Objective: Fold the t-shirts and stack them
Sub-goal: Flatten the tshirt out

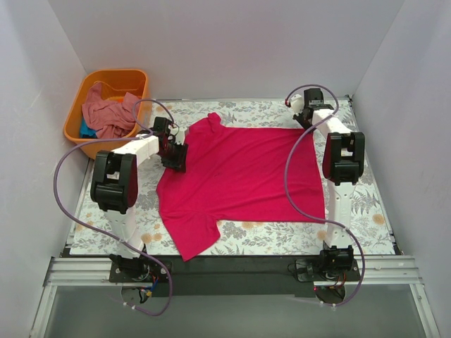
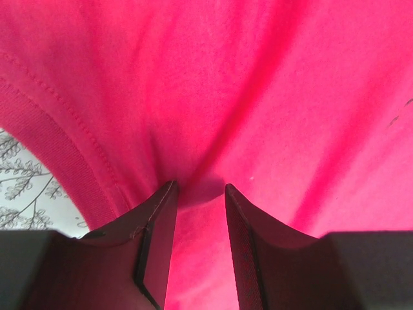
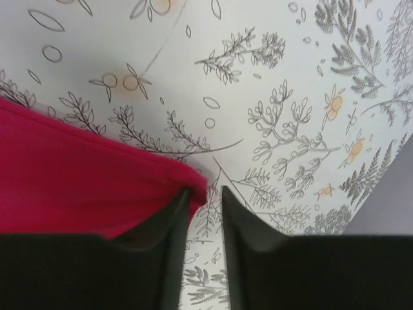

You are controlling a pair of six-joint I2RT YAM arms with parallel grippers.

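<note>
Though top hides it, L fingers (image 2: 155, 245) are open over crimson tee (image 2: 258, 97)

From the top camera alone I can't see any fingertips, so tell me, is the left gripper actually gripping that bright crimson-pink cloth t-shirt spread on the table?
Observer: No. The left wrist view shows the left gripper part open over the bright crimson-pink cloth t-shirt, with creases running into its jaws.
Operator: Whereabouts on the shirt?
Observer: Right beside the ribbed neckband, which curves past on one side.
Operator: And the right gripper?
Observer: The right gripper stands slightly open. The floral-patterned table cloth shows between its fingers, and the hem corner lies at one fingertip, unclamped.
</note>
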